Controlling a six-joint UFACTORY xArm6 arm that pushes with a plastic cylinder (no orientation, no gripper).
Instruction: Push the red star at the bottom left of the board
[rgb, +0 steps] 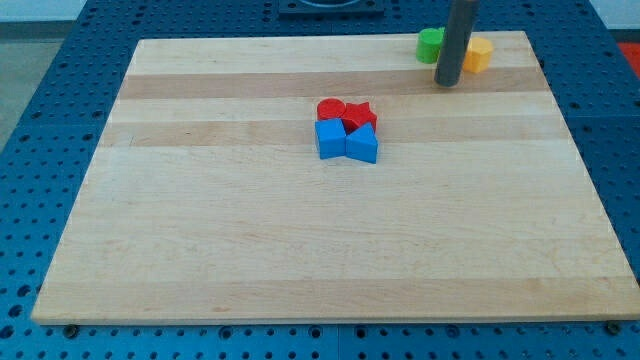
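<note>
The red star (361, 115) lies a little above the board's middle, in a tight cluster. A red round block (330, 108) touches it on the left. A blue cube (330, 139) and a blue wedge-like block (363, 144) sit just below them. My tip (449, 84) rests on the board near the view's top right, well to the right of and above the cluster. It stands between a green block (430, 44) on its left and a yellow block (478, 54) on its right.
The wooden board (200, 230) lies on a blue perforated table (40, 120). The rod rises from the tip out of the view's top.
</note>
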